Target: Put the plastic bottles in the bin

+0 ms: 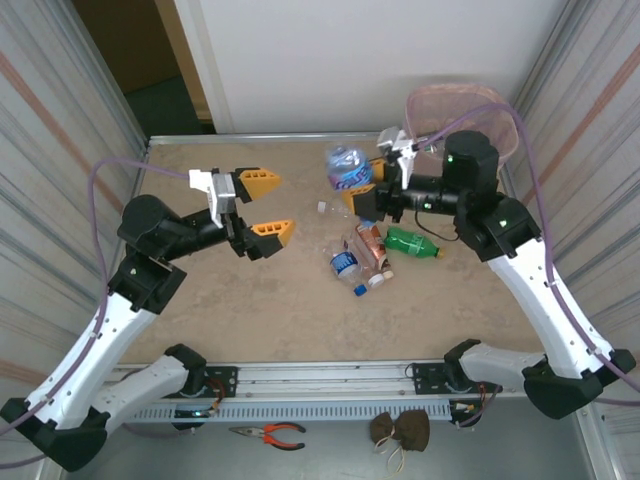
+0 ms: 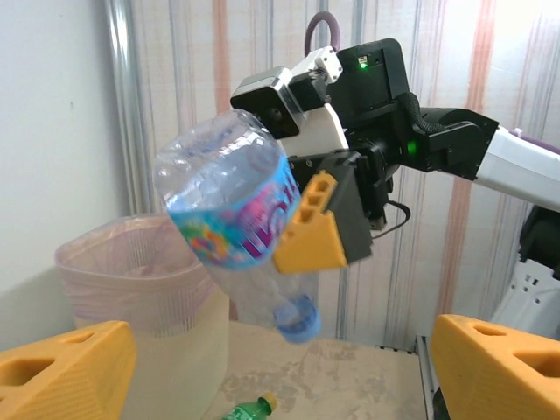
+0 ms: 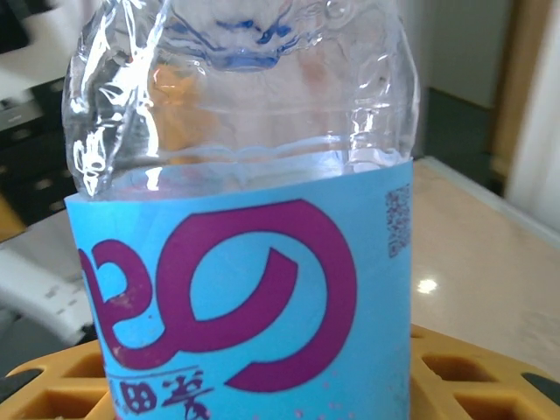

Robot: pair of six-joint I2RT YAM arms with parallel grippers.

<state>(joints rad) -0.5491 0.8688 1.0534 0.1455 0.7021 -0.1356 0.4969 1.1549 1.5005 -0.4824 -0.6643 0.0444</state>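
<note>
My right gripper [image 1: 362, 196] is shut on a clear plastic bottle [image 1: 347, 168] with a blue and purple label. It holds the bottle above the far middle of the table, blue cap pointing down. The left wrist view shows this bottle [image 2: 232, 219] held by the yellow fingers [image 2: 319, 223]. Its label [image 3: 245, 297] is close up in the right wrist view. My left gripper [image 1: 262, 206] is open and empty, left of the bottle. The beige bin [image 1: 465, 118] with a pink liner stands at the far right corner. On the table lie a green bottle [image 1: 412, 242], a brownish one [image 1: 370, 245] and a blue-labelled one [image 1: 345, 263].
The bin [image 2: 149, 306] rises behind the held bottle in the left wrist view, with the green bottle [image 2: 249, 409] on the table below. Corrugated walls close in both sides. A clear bottle with a white cap [image 1: 322, 208] lies near the middle. Pliers [image 1: 270, 433] lie below the front rail.
</note>
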